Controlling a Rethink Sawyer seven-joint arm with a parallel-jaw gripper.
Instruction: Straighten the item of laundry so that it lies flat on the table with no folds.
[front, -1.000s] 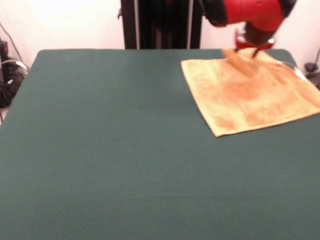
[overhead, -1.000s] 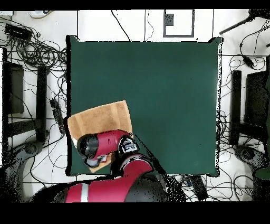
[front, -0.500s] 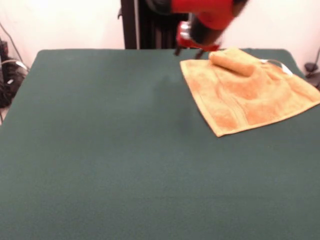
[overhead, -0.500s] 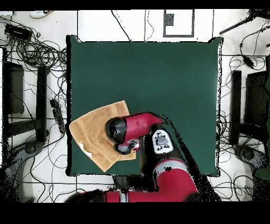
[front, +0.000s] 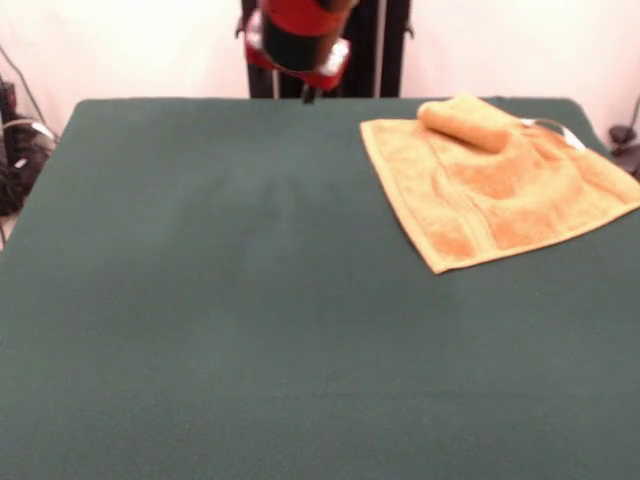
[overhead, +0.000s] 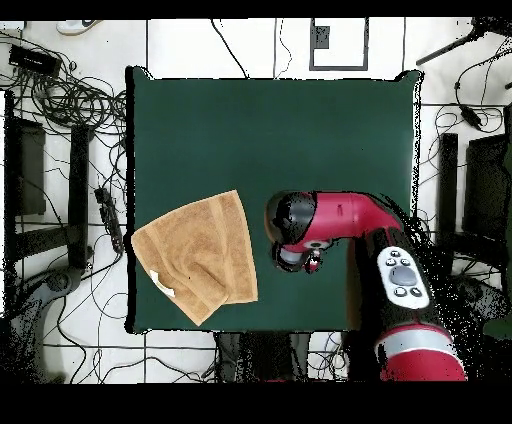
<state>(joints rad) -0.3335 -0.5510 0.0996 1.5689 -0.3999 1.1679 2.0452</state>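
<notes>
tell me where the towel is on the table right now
In the front view the towel lies at the table's far right corner, one corner rolled over on top; the end effector is off to its left, clear of it.

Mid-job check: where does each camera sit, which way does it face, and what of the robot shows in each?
Front view: across the table, facing the robot; only the red arm end and claw show at the top.
Overhead view: above, looking straight down; arm and claw enter from the bottom.
Both share the green table and the towel, one corner folded over.
</notes>
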